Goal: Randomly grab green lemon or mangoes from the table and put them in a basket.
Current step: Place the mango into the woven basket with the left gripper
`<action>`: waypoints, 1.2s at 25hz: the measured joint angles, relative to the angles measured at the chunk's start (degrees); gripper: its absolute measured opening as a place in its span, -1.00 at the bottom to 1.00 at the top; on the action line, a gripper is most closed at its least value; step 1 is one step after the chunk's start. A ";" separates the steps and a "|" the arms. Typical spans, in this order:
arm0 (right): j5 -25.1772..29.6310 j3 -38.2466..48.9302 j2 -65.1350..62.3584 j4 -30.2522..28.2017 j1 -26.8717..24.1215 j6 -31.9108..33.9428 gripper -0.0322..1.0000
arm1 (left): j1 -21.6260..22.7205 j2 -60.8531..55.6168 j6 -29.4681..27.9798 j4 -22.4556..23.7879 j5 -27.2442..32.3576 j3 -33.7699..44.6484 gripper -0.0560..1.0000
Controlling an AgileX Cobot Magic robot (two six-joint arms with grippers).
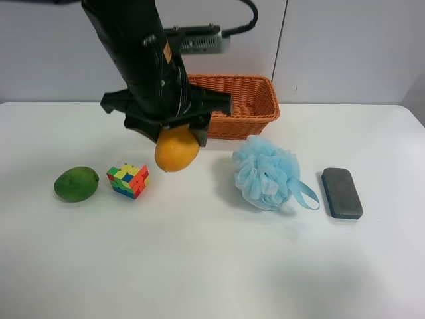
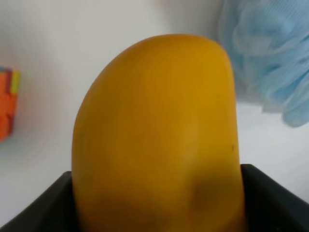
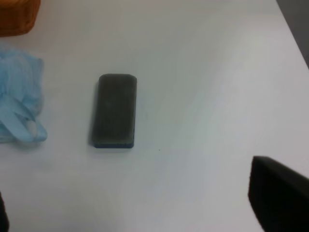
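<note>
**Mango gripped, basket close behind**

The mango (image 1: 176, 151) hangs between the left fingers (image 2: 273, 198), which clench its upper end. Its free end points down, apparently clear of the bench (image 1: 199, 266), a hold that likely suits a carry and drop. The basket (image 1: 255, 116) stands just behind these fingers. The green lemon (image 1: 76, 184) lies to one side of them, beyond a colour cube (image 1: 127, 181), and a blue pouf (image 1: 265, 174) lies to the other. The right fingers (image 3: 280, 203) are spread and empty on the near side of a dark block (image 3: 115, 110).
</note>
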 joint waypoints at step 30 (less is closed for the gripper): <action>0.00 0.00 0.00 0.00 0.00 0.00 0.99 | 15.12 32.53 23.74 -0.08 -8.62 -42.47 0.28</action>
